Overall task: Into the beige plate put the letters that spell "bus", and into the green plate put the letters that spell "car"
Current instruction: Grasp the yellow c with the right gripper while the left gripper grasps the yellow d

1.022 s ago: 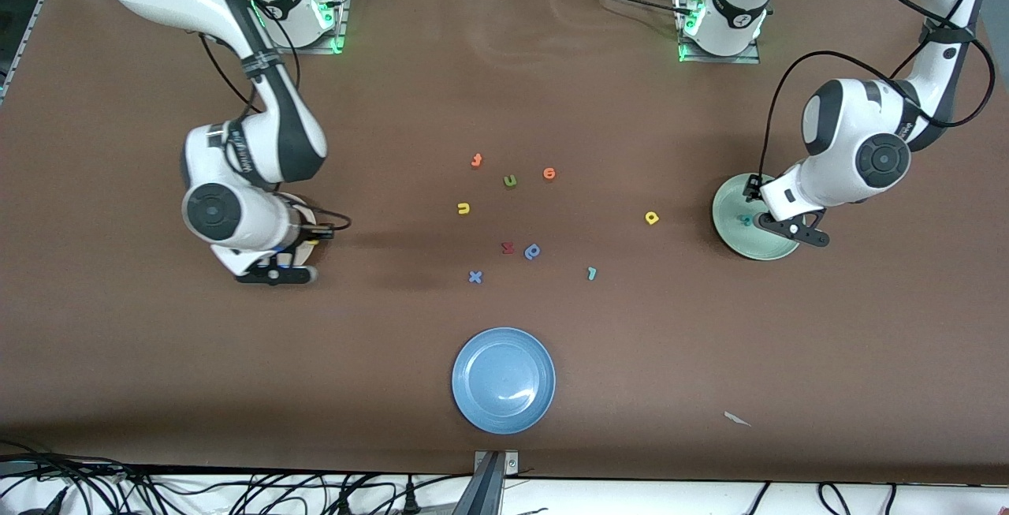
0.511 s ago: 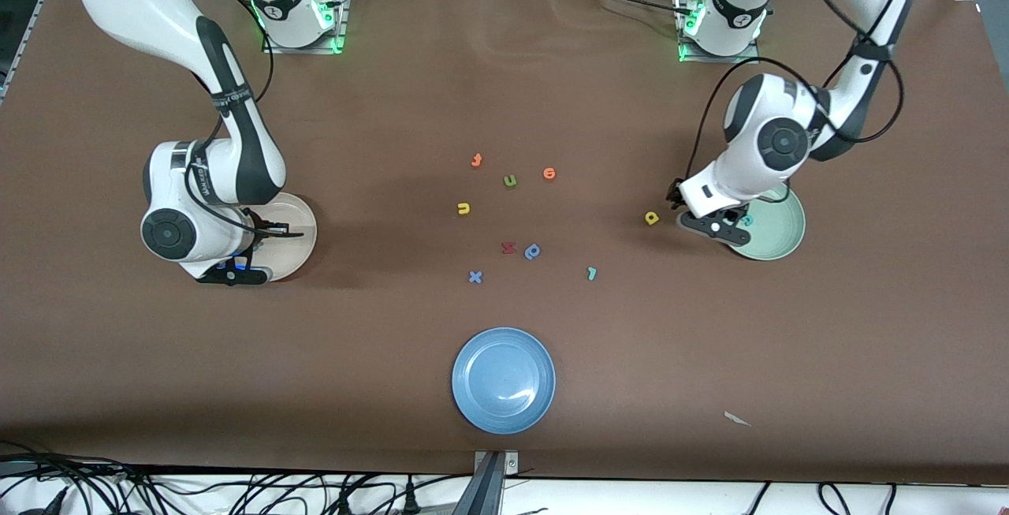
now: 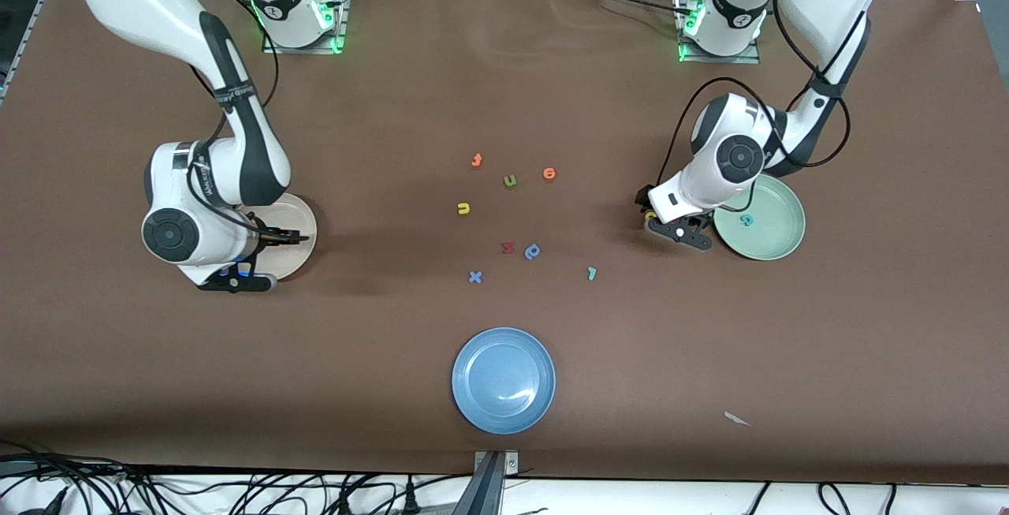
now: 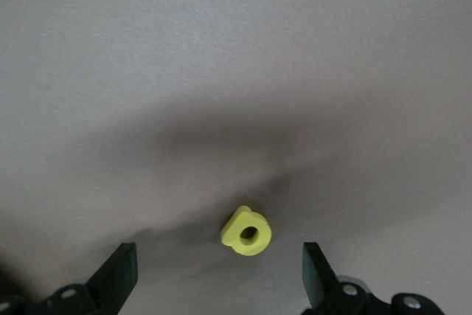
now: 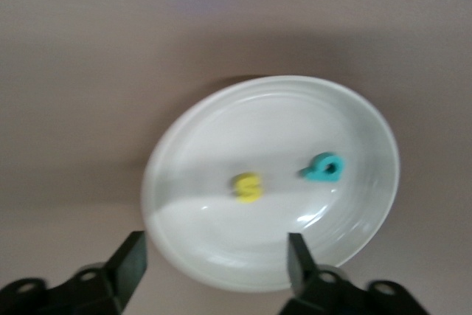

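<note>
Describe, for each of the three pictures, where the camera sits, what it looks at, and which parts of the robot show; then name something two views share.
Front view: high across the table, facing both arms; left gripper beside the green plate, right gripper over the beige plate.
Left wrist view: on the left wrist, looking down at the yellow a between its open fingers.
Right wrist view: on the right wrist, looking down at the yellow s and teal b; open fingers show.
Shared: the beige plate appears in front and right wrist views.
</note>
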Robot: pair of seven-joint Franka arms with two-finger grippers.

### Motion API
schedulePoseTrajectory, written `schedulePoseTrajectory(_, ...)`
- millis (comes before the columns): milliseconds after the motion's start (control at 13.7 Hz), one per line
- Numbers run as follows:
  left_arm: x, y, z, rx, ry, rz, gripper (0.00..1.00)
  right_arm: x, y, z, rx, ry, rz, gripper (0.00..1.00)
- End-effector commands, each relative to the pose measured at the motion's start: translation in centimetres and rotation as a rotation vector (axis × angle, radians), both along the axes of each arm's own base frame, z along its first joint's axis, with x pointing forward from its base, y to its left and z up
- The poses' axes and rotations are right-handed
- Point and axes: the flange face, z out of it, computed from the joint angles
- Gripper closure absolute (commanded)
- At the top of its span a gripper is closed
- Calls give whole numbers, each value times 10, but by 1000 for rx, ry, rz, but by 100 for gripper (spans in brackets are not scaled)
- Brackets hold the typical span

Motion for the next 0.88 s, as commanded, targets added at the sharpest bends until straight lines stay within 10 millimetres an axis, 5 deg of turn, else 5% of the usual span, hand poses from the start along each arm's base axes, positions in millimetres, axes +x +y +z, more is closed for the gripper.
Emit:
schedulePoseTrajectory(0, -6, -15, -8, 6, 6, -2, 1, -9, 92, 37, -4, -31, -35, 2)
schedulePoseTrajectory(292, -7, -15, -12, 11, 13, 12, 13, -42, 200, 34, 55, -81, -181, 2)
schedulePoseTrajectory(584, -7, -17, -12, 7, 3, 3, 35, -81, 285, -12, 75, -141, -155, 6)
schedulePoseTrajectory(803, -6, -18, -11, 13, -3, -18, 45, -97, 309, -44, 84, -159, -127, 6)
